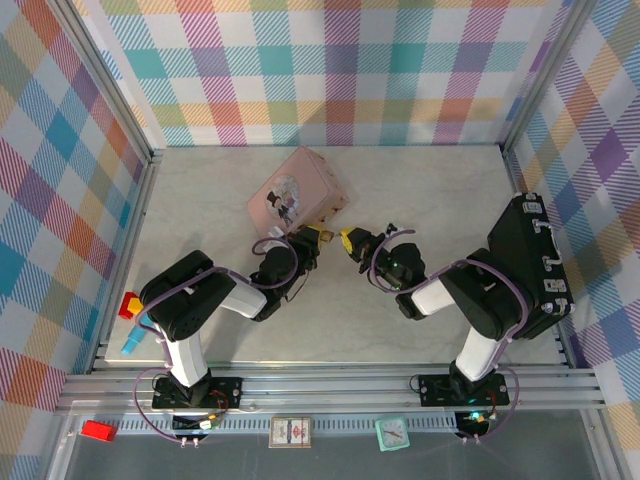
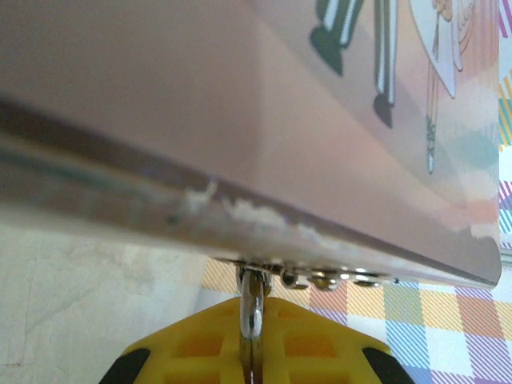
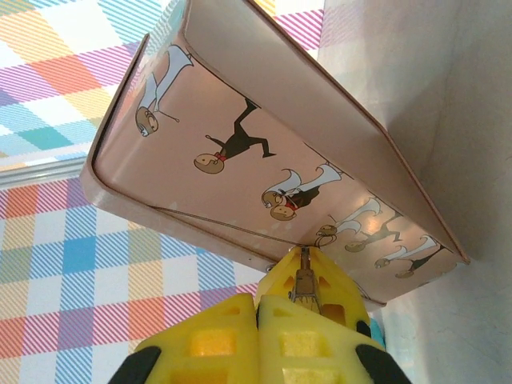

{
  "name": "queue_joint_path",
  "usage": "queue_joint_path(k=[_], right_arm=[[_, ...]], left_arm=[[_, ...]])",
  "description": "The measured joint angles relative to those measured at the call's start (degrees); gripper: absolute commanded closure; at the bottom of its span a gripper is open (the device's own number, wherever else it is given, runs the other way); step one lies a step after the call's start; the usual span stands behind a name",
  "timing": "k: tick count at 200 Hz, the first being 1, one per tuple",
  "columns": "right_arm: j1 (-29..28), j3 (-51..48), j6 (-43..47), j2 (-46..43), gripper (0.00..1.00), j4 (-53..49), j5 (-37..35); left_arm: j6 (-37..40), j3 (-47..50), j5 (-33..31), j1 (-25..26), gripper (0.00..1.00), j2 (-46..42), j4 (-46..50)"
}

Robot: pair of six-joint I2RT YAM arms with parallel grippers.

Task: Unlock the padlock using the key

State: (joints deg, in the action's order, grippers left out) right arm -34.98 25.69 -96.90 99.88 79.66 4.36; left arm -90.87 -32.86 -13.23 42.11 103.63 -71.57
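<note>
The padlock (image 3: 304,284) is pinched in the left claw (image 1: 321,237), which is clamped on it just under the pink tin's (image 1: 290,195) edge, mid-desk (image 1: 430,200). Its thin shackle (image 2: 251,308) shines silver. The right claw (image 3: 256,312), fingers pressed together, sits just beside it.

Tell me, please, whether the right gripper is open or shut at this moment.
Shut. The right gripper has its yellow fingers pressed together, pinching the key at their tips, close to the pink tin.
</note>
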Motion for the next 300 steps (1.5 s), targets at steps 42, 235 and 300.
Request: queue_joint_path(k=[42, 235, 300], right_arm=[[-1.7, -0.5, -0.2, 1.1, 1.00, 1.5, -3.3], [1.5, -4.1, -0.3, 5.5, 1.00, 4.3, 6.9], [4.5, -7.3, 2.2, 8.3, 1.00, 0.3, 14.9]], left_arm=[[0.2, 0.0, -1.5, 0.0, 1.00, -0.3, 0.9], [3.7, 0.0, 3.2, -1.2, 1.00, -0.4, 6.0], [5.5, -0.2, 15.6, -6.5, 1.00, -0.5, 6.2]])
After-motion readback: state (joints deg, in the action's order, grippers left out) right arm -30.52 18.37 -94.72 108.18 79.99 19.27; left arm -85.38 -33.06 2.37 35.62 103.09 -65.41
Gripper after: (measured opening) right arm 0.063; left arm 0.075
